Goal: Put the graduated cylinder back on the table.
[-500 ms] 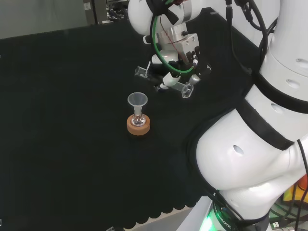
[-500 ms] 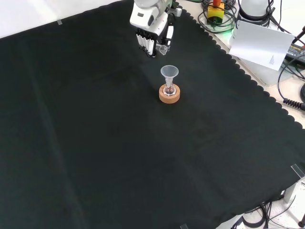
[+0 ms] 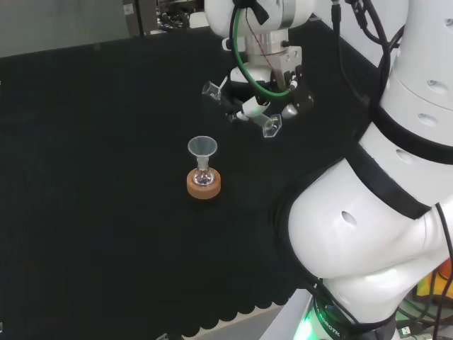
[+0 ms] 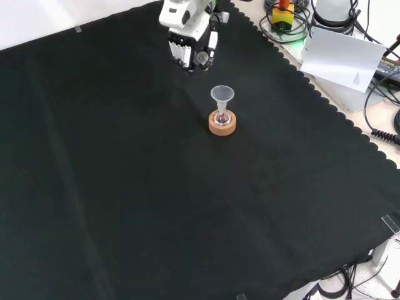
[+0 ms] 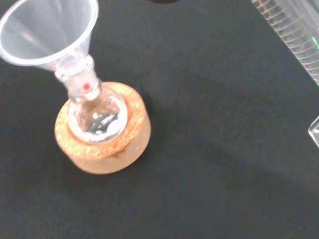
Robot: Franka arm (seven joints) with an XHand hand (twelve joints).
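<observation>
The hand [image 3: 263,106] hangs in the air beyond the flask in the head view, fingers curled round a clear graduated cylinder [image 3: 241,108] that lies nearly level. Its open mouth [image 3: 210,89] points left and its base [image 3: 272,127] points right in that view. In the front view the hand [image 4: 186,47] is near the top, with the cylinder's end [image 4: 202,59] showing at its fingers. The wrist view shows the cylinder's ribbed, marked wall [image 5: 294,35] close by. The cylinder is clear of the cloth.
A small round flask [image 3: 204,178] with a clear funnel [image 3: 202,148] in its neck sits on a cork ring [image 3: 203,185], closer than the hand in the head view. The same set shows as flask [image 5: 94,114] and funnel [image 4: 222,95]. The arm's white links [image 3: 368,212] stand at the right.
The hand has moved slightly away from the flask, farther off in the head view and slightly left in the front view. It carries the cylinder, now tilted a little differently.
</observation>
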